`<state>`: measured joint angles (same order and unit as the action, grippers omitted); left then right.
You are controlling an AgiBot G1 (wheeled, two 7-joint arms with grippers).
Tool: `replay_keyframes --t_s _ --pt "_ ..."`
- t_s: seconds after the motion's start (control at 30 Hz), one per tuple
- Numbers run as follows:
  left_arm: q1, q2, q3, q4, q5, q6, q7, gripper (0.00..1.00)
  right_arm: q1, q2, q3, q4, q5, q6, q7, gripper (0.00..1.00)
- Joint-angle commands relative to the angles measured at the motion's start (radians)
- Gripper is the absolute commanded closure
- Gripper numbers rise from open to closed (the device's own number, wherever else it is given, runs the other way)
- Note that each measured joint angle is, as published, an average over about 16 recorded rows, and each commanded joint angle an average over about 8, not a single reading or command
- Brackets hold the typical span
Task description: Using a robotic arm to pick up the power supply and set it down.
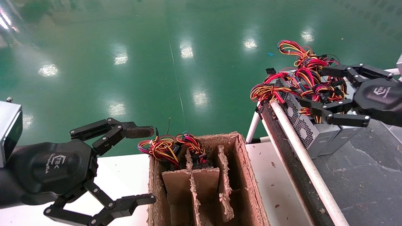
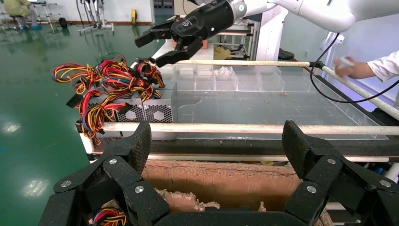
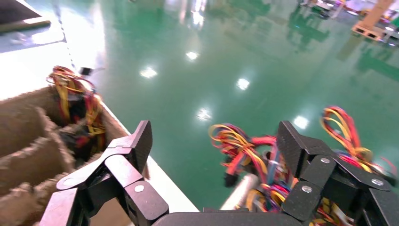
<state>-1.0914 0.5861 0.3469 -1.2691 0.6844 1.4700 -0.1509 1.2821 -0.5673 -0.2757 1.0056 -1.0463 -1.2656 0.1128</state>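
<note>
Several grey power supplies with perforated sides stand side by side at the far end of the dark conveyor surface on the right, red-yellow wire bundles piled on top. My right gripper hovers open just over those wires, holding nothing; the left wrist view shows the same right gripper above the power supplies. In its own view the right gripper is wide open over blurred wires. My left gripper stands open and empty beside the cardboard box; its jaws are wide apart.
A divided cardboard box sits on the white table, with more wired units in its far slots. A white rail edges the conveyor. A person's hand rests on the far rail. Green floor lies beyond.
</note>
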Motion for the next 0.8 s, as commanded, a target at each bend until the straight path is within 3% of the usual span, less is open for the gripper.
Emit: replay_keyframes --t_s 0.03,0.8 --pt "0.0 0.0 0.0 0.0 0.0 0.0 0.0 0.0 -0.01 -0.002 0.0 0.014 0.016 -0.011 0.004 0.0" --pt "0.0 0.0 0.0 0.0 0.0 0.0 0.0 0.0 -0.129 -0.027 -0.002 0.173 0.197 -0.143 0.047 0.0"
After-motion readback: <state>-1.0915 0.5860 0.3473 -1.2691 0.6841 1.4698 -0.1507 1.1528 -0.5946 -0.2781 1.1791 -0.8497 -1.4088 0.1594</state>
